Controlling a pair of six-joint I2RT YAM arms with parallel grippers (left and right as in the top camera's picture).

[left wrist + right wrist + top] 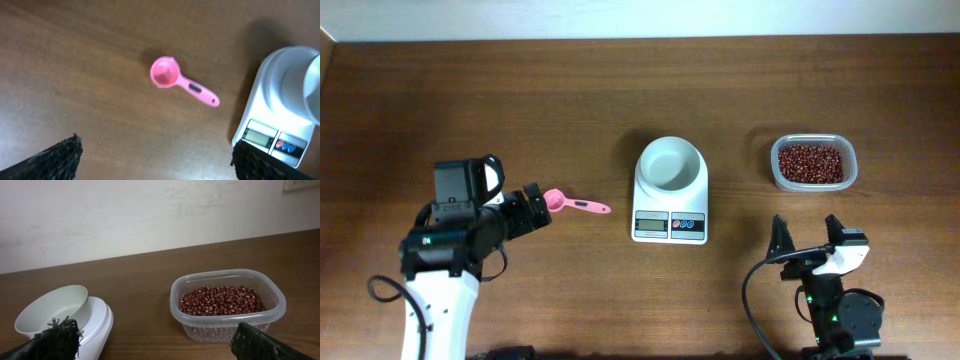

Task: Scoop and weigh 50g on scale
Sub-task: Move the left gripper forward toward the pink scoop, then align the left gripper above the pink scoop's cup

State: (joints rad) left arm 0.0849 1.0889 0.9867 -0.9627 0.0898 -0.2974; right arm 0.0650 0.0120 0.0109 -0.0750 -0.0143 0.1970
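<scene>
Setting: brown wood-grain table [520, 100]; a plain white wall [150, 215] stands behind its far edge in the right wrist view.

Item 1, the scale [670, 226]: small, white, and flat on the table near the middle. Its grey display and its blue and red buttons face the robot. The reading is too small to make out.

Item 2, round white bowl [669, 163]: sits upright on the scale's platform, its inside plain white.

Item 3, pink scoop [575, 204]: lies flat on the table to the left of the scale and apart from it. Its cup is toward the left arm and its handle points at the scale.

Item 4, clear plastic container [851, 165]: rectangular with rounded corners, to the right of the scale and well apart from it. It holds red beans [810, 163].

Item 5, left gripper [538, 205]: well above the table, just beside the scoop's cup. Its jaws are spread wide and grip nothing. The wrist view shows the scoop lying ahead of the fingers, untouched.

Item 6, right gripper [807, 238]: near the table's front edge, in front of the container. Its jaws are spread wide and hold nothing. Its wrist view looks across at the bowl and the beans.
</scene>
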